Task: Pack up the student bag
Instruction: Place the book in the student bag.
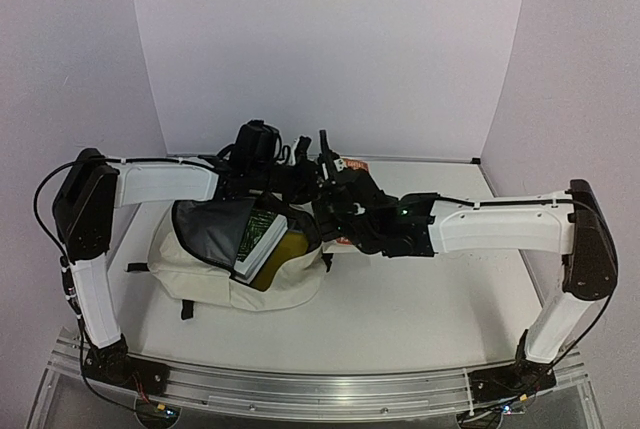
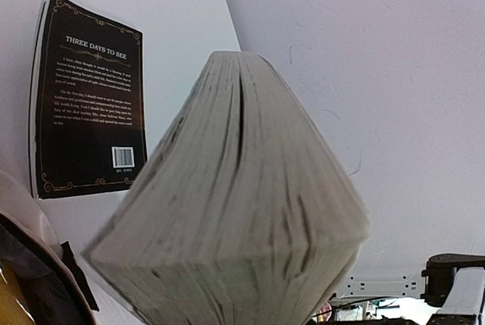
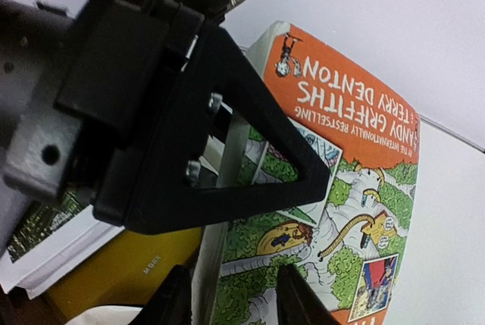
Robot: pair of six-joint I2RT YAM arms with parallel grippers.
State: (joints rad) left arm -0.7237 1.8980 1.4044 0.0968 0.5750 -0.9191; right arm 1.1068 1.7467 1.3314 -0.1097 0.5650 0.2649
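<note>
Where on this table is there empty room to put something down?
Bare table lies between the student bag and the right arm, plus a strip along the near edge. Behind the bag it is crowded: the left arm and right arm meet at an orange book.

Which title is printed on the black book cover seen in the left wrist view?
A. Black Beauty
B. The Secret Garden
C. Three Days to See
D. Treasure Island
C: the black book carries THREE DAYS TO SEE in pale capitals near the top of its cover, above a block of small text and a barcode.
</note>
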